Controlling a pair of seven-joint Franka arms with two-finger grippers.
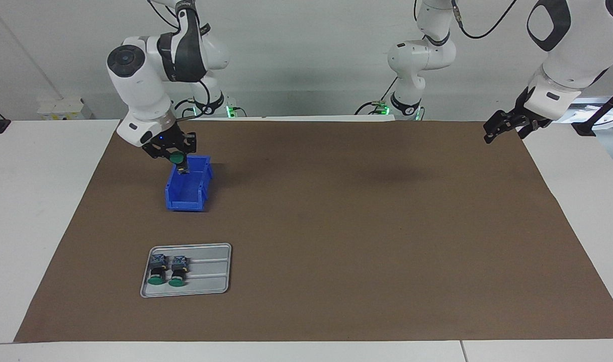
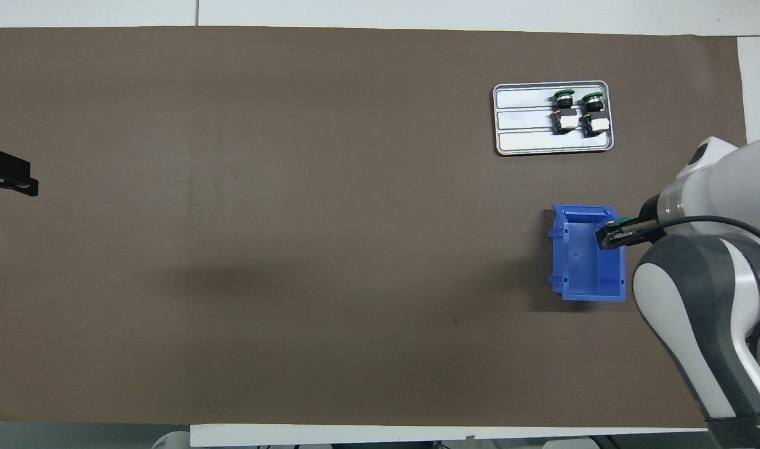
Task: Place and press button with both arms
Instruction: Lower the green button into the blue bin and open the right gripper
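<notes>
My right gripper (image 1: 179, 162) is shut on a button (image 1: 175, 158) with a green cap and holds it over the blue bin (image 1: 185, 203). In the overhead view the right gripper (image 2: 607, 237) shows over the bin (image 2: 579, 265), with the green cap (image 2: 623, 220) just visible. Two more buttons (image 1: 158, 271) (image 1: 177, 270) lie side by side on the grey tray (image 1: 210, 271); they also show in the overhead view (image 2: 564, 110) (image 2: 592, 112). My left gripper (image 1: 492, 131) waits raised over the mat's edge at the left arm's end.
The grey tray (image 2: 523, 118) lies farther from the robots than the bin, at the right arm's end. A brown mat (image 1: 361, 226) covers the table. The left gripper (image 2: 9, 178) shows at the overhead view's edge.
</notes>
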